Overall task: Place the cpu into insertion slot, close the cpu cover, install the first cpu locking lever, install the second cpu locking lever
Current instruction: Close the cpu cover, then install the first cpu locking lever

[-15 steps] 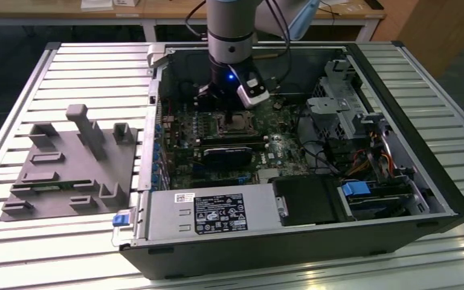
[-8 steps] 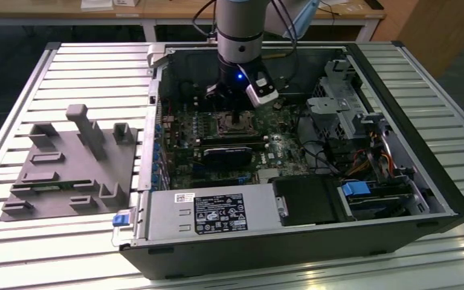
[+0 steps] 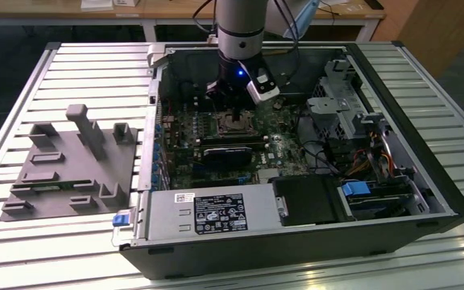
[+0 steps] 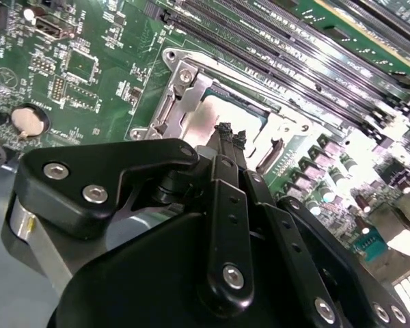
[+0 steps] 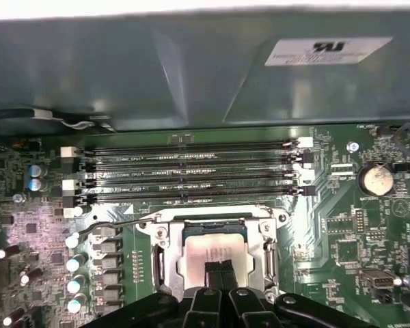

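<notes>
The cpu (image 5: 197, 254) lies flat in the insertion slot (image 3: 234, 124), its silver top showing through the cut-out. The cpu cover (image 5: 167, 263) lies down around it as a silver frame. My gripper (image 5: 219, 269) hangs just above the cpu's middle, its two black fingers pressed together with nothing between them. In the second wrist view the fingertips (image 4: 223, 130) stand over the bright cpu (image 4: 208, 117), with the cpu cover (image 4: 191, 87) beside them. A thin wire locking lever (image 5: 116, 224) runs out from the slot's corner, and whether it is latched I cannot tell. In the exterior view my gripper (image 3: 234, 113) is inside the open computer case.
Long black memory slots (image 5: 191, 171) run beside the socket, near the case wall (image 5: 157, 68). A coin battery (image 5: 376, 179) sits on the board. The exterior view shows a power supply (image 3: 208, 211), a black block (image 3: 228, 156), drive cages (image 3: 345, 103) and a grey fixture (image 3: 70, 163).
</notes>
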